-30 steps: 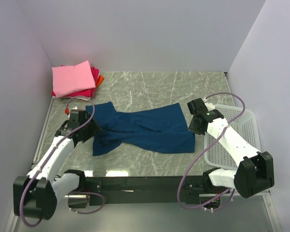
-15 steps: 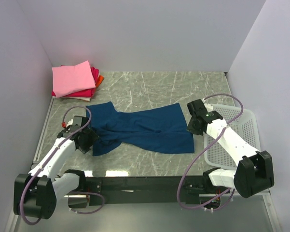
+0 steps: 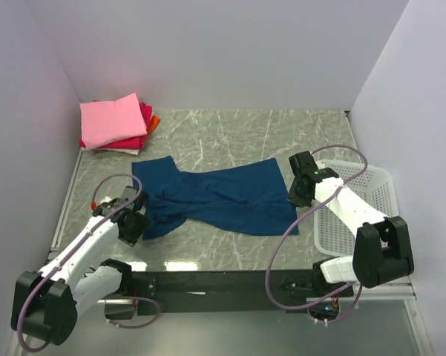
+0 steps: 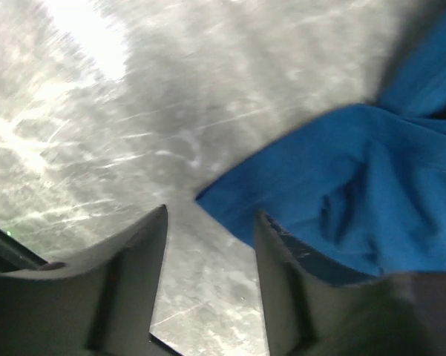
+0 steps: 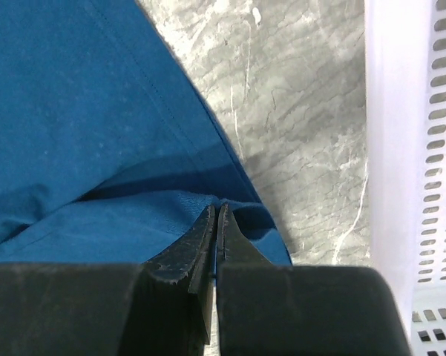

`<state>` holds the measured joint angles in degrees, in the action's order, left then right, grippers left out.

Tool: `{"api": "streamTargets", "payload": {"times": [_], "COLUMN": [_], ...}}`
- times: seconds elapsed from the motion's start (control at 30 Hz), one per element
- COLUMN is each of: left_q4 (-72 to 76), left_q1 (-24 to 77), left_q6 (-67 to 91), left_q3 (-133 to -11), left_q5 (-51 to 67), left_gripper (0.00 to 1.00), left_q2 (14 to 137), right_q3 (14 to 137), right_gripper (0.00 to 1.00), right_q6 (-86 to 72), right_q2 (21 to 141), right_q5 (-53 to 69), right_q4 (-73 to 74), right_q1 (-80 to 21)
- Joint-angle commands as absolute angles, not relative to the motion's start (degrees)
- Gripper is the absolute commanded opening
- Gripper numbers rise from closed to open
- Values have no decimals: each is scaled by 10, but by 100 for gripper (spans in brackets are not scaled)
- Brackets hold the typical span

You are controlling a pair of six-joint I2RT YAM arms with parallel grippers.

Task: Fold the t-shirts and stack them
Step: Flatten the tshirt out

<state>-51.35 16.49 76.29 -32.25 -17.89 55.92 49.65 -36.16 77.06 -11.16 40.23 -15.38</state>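
The left arm (image 3: 82, 248) reaches from the lower left of the top view up toward the centre, its wrist bent low. The left gripper (image 4: 208, 274) points down with its jaws half open and closing, the edge of the shirt between them. The right arm (image 3: 352, 215) angles from the lower right up and leftward. The right gripper (image 5: 217, 230) has its fingers pressed together, pinching the edge of the shirt (image 5: 74, 111).
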Motion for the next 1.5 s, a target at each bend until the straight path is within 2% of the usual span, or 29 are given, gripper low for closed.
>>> {"api": "streamTargets", "payload": {"times": [0.0,0.23,0.53,0.9,0.97,1.0,1.03,1.07,1.27,1.47], "left_q4": [-533,-502,-460,-420,-417,-412,-399,-393,-389,-462], "left_q1": [170,170,170,171,171,171,171,171,170,155], "left_q6": [832,839,820,793,791,782,777,773,717,633], "left_q3": [-295,-272,-271,-248,-248,-248,-250,-250,-295,-457], "left_q5": [-183,-173,-171,-132,-131,-130,-128,-124,-137,-328], "left_gripper": [51,42,41,39,31,24,8,1,1,1], "left_q2": [541,555,546,614,619,619,620,621,633,624], "right_q3": [529,536,524,527,528,526,525,525,553,672], "right_gripper": [0,0,0,0,0,0,0,0,0,0], "right_q6": [-338,-320,-319,-317,-319,-321,-321,-321,-315,-305], "right_q2": [777,783,780,772,767,766,763,761,744,719], "right_q5": [-107,-96,-84,-87,-86,-84,-84,-83,-76,-76], "right_q4": [393,392,381,389,390,389,389,390,420,486], "right_q1": [-142,-127,-124,-121,-120,-120,-120,-120,-120,-113]}}
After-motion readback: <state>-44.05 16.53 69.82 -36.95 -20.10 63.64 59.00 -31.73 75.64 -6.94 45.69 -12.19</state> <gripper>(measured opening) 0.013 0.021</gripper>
